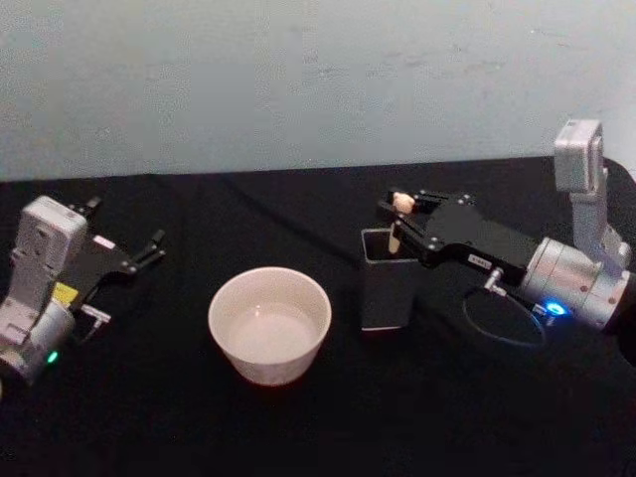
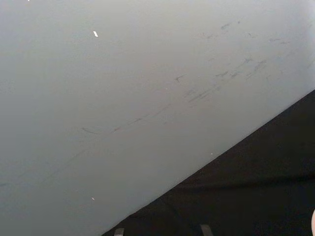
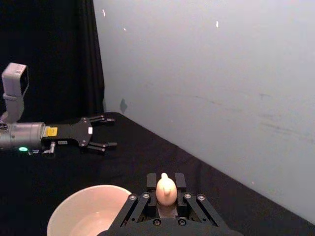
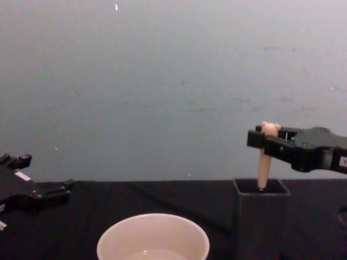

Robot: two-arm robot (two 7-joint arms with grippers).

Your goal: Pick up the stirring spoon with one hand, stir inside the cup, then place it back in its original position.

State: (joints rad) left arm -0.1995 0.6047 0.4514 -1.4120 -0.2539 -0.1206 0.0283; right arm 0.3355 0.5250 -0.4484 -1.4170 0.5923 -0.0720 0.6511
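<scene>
Here's the slim stirring spoon with its pale peach handle and little bear head [image 4: 263,165], standing upright in the tall dark grey square holder box [image 1: 388,288], lower end down out of sight inside the walls. The right gripper [image 1: 400,209] reaches in from the right edge of the desk and is clamped on the handle just under the bear head, fingers pressed against either side. Just beside the holder, toward the middle of the black-covered desk [image 1: 298,427] and a touch nearer its front edge, sits the wide round cream-white cup [image 1: 270,271], nothing in it but what may be a pale liquid, hard to be sure. Over by the left edge the left gripper [image 1: 124,227] hangs idle, fingers spread, well apart from everything. So where does the task stand? The grasp is made, that much is plain. The spoon is in its home slot, not in the cup, and nothing here shows the stirring itself. My read: the return into the holder is what's in hand, with the stir likely done and the release left to do.
</scene>
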